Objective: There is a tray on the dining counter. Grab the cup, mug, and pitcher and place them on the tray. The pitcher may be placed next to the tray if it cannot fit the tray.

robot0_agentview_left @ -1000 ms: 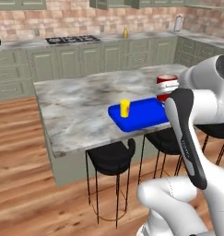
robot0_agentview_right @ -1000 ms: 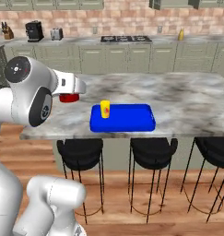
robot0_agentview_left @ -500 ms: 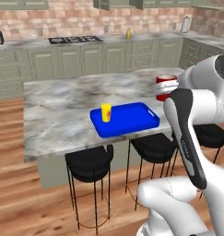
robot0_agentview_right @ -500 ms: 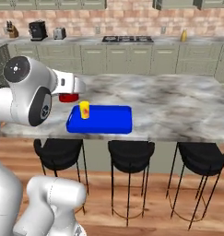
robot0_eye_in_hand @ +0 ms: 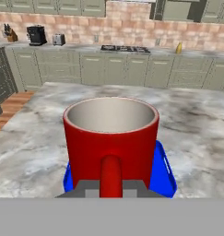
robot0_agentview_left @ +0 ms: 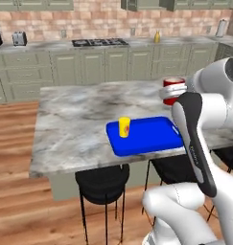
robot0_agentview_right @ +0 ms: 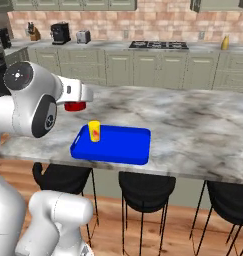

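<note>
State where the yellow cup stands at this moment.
The cup stands upright on the blue tray, near its left end in both base views, on the dining counter.

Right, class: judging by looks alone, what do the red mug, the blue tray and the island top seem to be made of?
Squat red mug with handle: probably glazed ceramic; smooth red outside, pale matte inside.
Flat bright blue rectangular tray: likely plastic; uniform saturated colour, rounded moulded rim.
Grey-white island top: looks like polished marble or an imitation; cloudy grey veining. The rendering leaves all three open.
</note>
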{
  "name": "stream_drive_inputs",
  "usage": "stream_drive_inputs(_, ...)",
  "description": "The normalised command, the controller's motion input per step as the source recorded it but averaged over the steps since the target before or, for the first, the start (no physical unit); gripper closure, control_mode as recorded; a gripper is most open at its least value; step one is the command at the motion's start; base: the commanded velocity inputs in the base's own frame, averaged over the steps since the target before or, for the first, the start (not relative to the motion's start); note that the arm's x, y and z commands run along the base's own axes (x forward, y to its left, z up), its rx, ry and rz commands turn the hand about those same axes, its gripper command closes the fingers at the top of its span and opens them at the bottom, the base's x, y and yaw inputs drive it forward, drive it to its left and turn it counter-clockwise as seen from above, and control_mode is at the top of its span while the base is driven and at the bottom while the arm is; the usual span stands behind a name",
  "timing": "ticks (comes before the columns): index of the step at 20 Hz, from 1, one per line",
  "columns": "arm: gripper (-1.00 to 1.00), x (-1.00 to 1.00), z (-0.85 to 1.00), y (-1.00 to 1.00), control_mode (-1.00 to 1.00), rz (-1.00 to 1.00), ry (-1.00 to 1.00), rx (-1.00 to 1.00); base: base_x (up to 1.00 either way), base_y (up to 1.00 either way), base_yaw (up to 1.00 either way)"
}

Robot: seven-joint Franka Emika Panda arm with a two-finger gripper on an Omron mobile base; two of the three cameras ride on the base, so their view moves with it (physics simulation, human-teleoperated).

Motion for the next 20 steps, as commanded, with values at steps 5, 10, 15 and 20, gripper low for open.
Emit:
stream_drive_inputs(5,1.00,0.00,0.00,0.00,1.00,0.00,0.00,0.00,0.46,-0.14,0.17)
stream_drive_inputs(10,1.00,0.00,0.00,0.00,1.00,0.00,0.00,0.00,0.13,-0.07,0.09)
stream_drive_inputs(15,1.00,0.00,-0.01,0.00,-1.00,0.00,0.00,0.00,0.00,0.00,0.00)
stream_drive_inputs(20,1.00,0.00,-0.39,-0.46,-1.00,0.12,0.00,0.00,0.00,0.00,0.00)
